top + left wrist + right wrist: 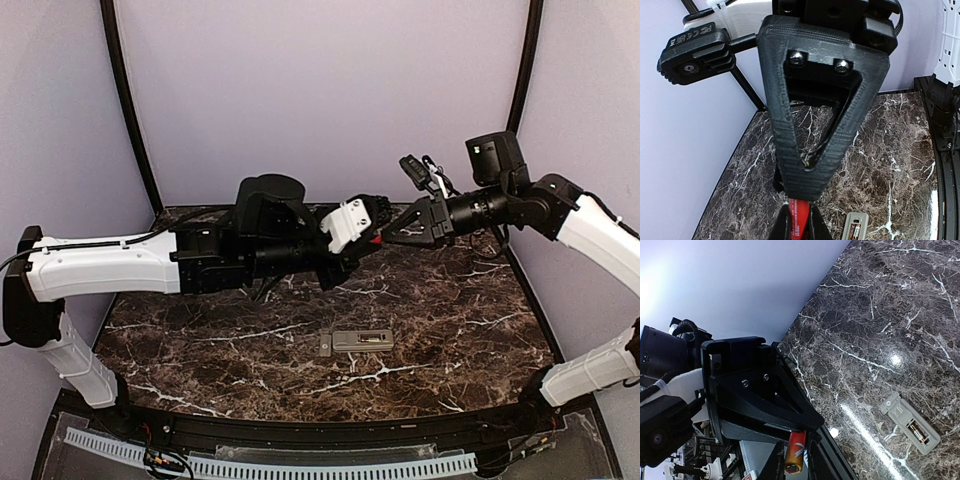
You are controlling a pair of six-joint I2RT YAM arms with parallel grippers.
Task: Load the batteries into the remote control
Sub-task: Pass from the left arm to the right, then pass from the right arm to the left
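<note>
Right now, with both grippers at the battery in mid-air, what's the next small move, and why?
Probably open the left gripper and back it off. The red battery sits between both grippers' fingers, the right gripper is closing on it, and the remote control lies below, recess up, for the right arm to load.

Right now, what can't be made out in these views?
Top view: the battery is only a red speck, too small to detail.
Right wrist view: the bottom edge cuts off the right gripper, so its grip on the battery is unclear.
Left wrist view: the bottom edge crops the remote control.
</note>
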